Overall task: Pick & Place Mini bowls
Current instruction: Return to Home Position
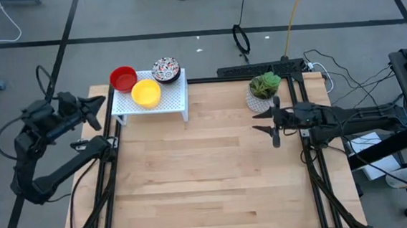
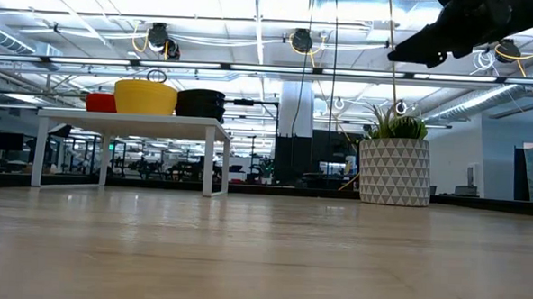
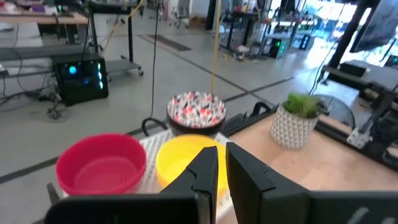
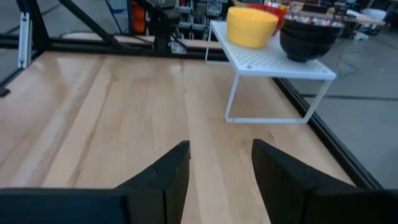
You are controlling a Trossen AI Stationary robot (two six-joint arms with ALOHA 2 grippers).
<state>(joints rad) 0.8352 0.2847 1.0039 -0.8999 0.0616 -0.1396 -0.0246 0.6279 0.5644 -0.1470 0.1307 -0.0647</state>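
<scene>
High view: red, yellow and speckled bowls (image 1: pixel 145 93) sat on the rack (image 1: pixel 170 98) at the table's (image 1: pixel 215 178) far-left corner — left gripper (image 1: pixel 94 111) just off that edge, right gripper (image 1: pixel 272 123) by the plant (image 1: pixel 264 87). Low view: open table before the rack. Wrist views: left fingers (image 3: pixel 202 171) nearly together — right fingers (image 4: pixel 165 174) wide.

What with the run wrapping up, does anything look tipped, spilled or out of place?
Nothing stands out. The red bowls, yellow bowls and patterned bowls sit upright on the white rack; the plant pot stands upright. The left claw hangs beside the rack, the right claw near the pot.
</scene>
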